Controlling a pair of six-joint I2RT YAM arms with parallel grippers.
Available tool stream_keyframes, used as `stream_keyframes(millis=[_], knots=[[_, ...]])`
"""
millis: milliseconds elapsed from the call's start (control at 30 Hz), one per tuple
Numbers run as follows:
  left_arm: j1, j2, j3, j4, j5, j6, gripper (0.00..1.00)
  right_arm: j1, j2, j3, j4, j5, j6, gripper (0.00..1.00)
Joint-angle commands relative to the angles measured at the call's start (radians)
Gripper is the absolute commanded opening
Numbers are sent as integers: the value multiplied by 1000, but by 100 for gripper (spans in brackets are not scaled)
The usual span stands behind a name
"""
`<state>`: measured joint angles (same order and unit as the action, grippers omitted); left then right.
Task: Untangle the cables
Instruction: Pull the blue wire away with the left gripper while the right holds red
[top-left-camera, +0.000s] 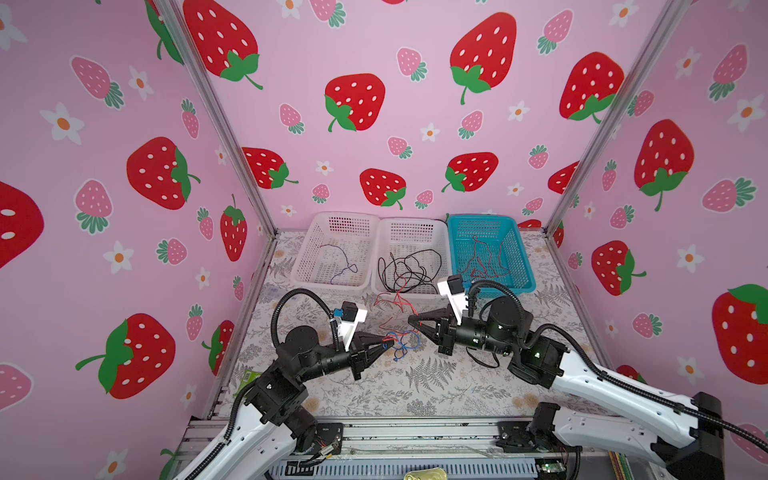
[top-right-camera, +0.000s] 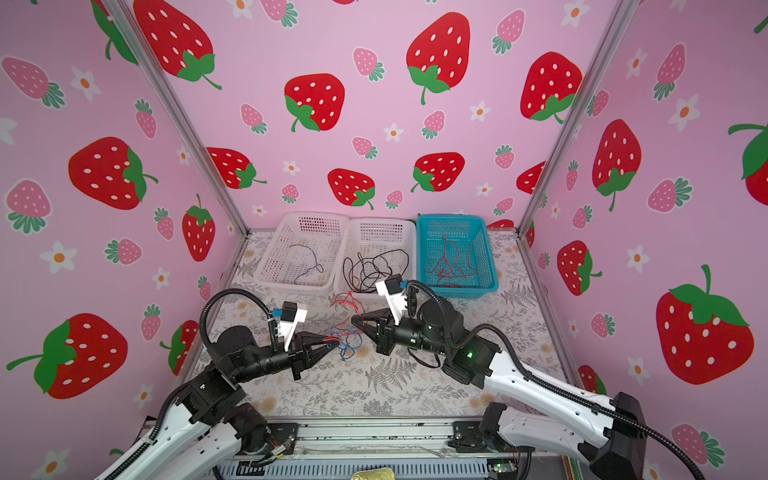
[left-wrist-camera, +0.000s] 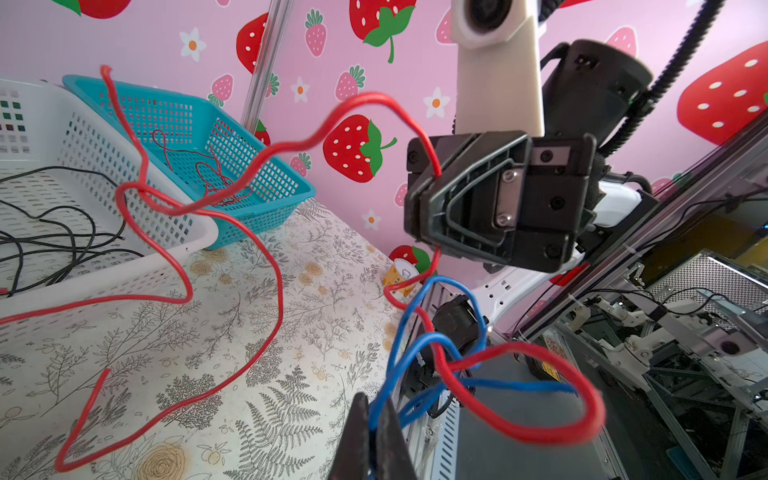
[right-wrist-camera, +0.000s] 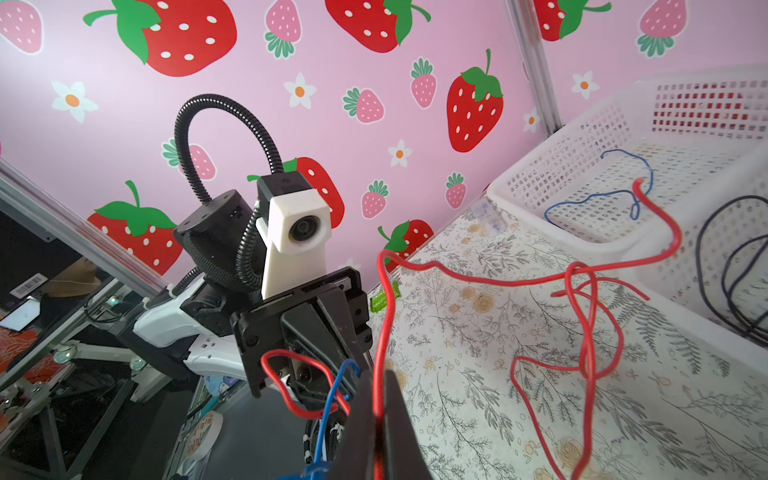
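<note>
Low centre in a top view, the left gripper (top-left-camera: 390, 341) is clamped on the blue cable (left-wrist-camera: 523, 384), which loops through the red cable (left-wrist-camera: 548, 437). The right gripper (top-left-camera: 411, 321), just beside, pinches that red one. Higher up, the white basket (top-left-camera: 345, 224) holds a blue strand (top-left-camera: 341, 258), the middle basket (top-left-camera: 411, 228) black cables (top-left-camera: 409, 266), and the teal basket (top-left-camera: 482, 226) red strands (top-left-camera: 484, 262).

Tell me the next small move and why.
Probably ease the two arms slowly apart: the left gripper is shut on the blue cable, the right gripper on the red cable, and the two loop through each other between them.
</note>
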<state>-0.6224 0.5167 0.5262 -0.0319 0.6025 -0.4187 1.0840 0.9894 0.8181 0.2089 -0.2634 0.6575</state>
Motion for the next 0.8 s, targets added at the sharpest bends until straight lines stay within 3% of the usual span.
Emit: stream_keyframes(millis=[0,200,467,667,767], knots=[[-6,-31,41,-53,24,16,0,-6,-65,-9,-42,227,2,0],[-5,-80,76,-164,76,18,0,-15,-137,-11,-209,500,16,0],[-4,-133,127,-346,95,67,0,-47,-208,23,-391,715,-41,0],[-3,-152,153,-403,87,96,0,-76,-250,30,-468,772,-67,0],[-3,-135,180,-449,22,122,0,-79,-268,37,-467,753,-79,0]])
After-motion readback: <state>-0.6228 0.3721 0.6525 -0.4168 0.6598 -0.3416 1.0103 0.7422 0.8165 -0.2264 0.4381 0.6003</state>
